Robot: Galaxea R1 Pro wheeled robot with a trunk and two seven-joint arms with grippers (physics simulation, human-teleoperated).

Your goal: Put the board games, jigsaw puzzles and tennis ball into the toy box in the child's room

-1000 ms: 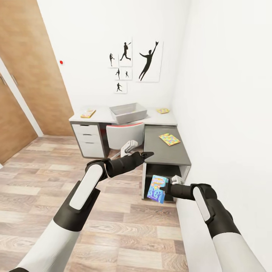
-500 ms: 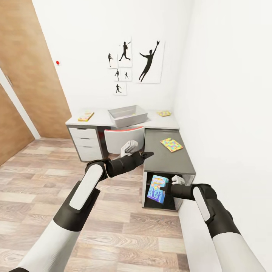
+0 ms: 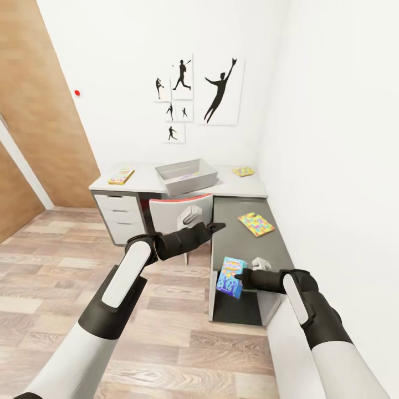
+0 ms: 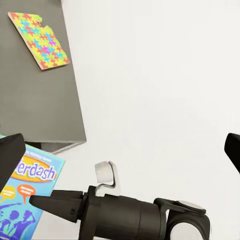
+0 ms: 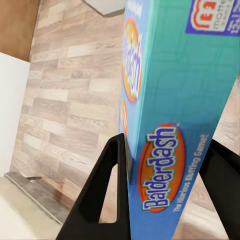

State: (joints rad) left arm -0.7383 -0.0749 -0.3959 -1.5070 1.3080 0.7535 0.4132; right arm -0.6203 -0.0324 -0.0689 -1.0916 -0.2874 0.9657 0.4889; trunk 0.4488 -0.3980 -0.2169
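1. The right pincer [image 3: 241, 275] grips the blue board game [image 3: 230, 277] — upright, long axis near vertical, above the floor beside the low cabinet [image 3: 244, 244].
2. The left pincer [image 3: 213, 226] — jaws parted, carrying nothing.
3. The toy box [image 3: 186, 176] sits on the desk [image 3: 144, 180].

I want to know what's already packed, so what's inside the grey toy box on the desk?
The toy box shows a faint coloured patch on its floor, too small to identify. Its near wall hides the front part of the inside.
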